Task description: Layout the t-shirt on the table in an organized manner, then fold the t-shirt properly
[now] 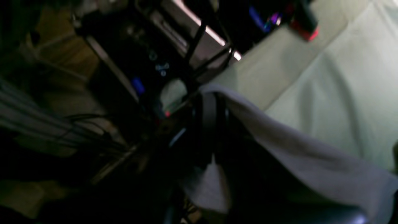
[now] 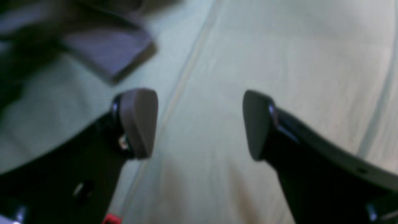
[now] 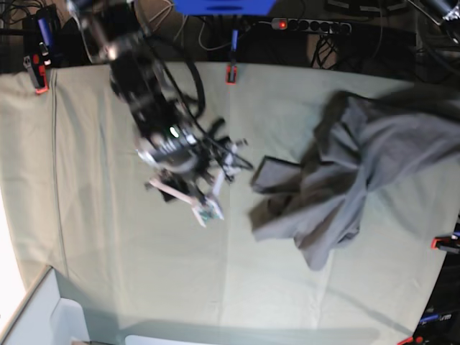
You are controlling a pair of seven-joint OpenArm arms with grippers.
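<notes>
Right wrist view shows the right claw (image 2: 200, 124) nearest the lens, its two brown pads spread wide with nothing between them. Bare pale green tabletop (image 2: 279, 62) lies directly under the gap, a crease line running away between the pads. Beyond the pad on the picture's left, up and away from the claw, a flat corner of the dark grey t-shirt (image 2: 108, 49) rests on the cloth, apart from the claw.

From the left wrist view, the left claw (image 1: 208, 124) is dark and blurred; its jaws are closed on a fold of the t-shirt (image 1: 295, 149), which drapes from the claw toward the picture's lower right. Past the fabric the tabletop (image 1: 357, 77) stretches away, with a red clamp (image 1: 306, 29) at its far edge.

Base view puts the right claw (image 3: 205, 208) over bare cloth, open, with the t-shirt (image 3: 352, 180) well to its side, bunched and rumpled, one part drawn up toward the picture's right edge. The left claw itself is out of this picture. A power strip (image 3: 309, 25) lies beyond the tabletop (image 3: 108, 251).
</notes>
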